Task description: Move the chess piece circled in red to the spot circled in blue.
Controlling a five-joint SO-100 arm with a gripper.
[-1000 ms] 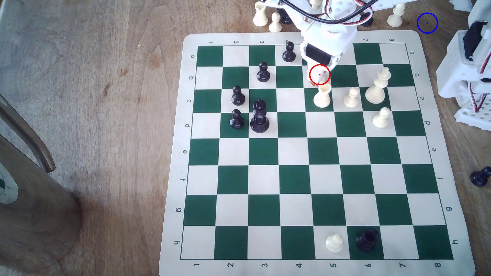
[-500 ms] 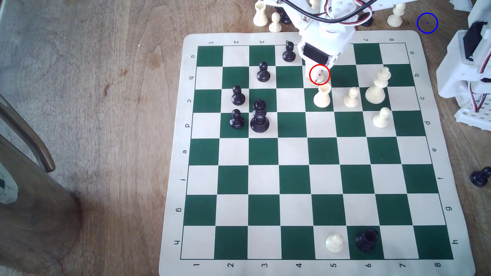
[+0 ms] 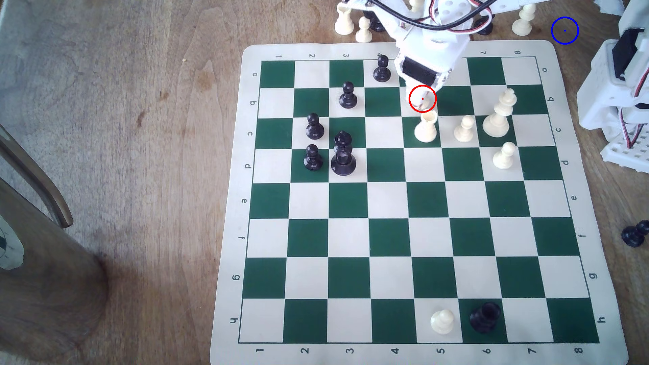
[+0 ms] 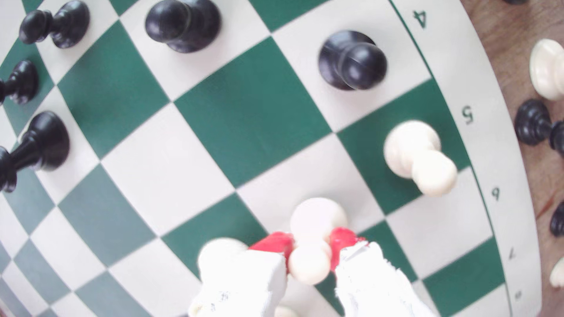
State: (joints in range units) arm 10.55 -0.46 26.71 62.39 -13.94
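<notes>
The chess piece [image 4: 317,218], a small cream pawn, stands over a white square, and my gripper [image 4: 311,243] is shut on its collar with the red fingertips [image 4: 274,242] on either side. In the exterior view my gripper [image 3: 422,100] sits inside the red ring on row b, column 5, covering most of the pawn. The spot [image 3: 564,30], a blue ring on bare wood, lies off the board at the exterior view's upper right.
A cup-topped cream piece [image 3: 425,128] stands just in front of the gripper. A cream pawn [image 3: 464,128], a tall cream piece [image 3: 498,112] and a black pawn [image 3: 381,69] are nearby. Another cream pawn [image 4: 419,157] stands one square off. Spare pieces [image 3: 351,22] line the board's far edge. The arm's base [image 3: 618,87] is at the exterior view's right.
The gripper head has stayed where it was. No piece has visibly moved.
</notes>
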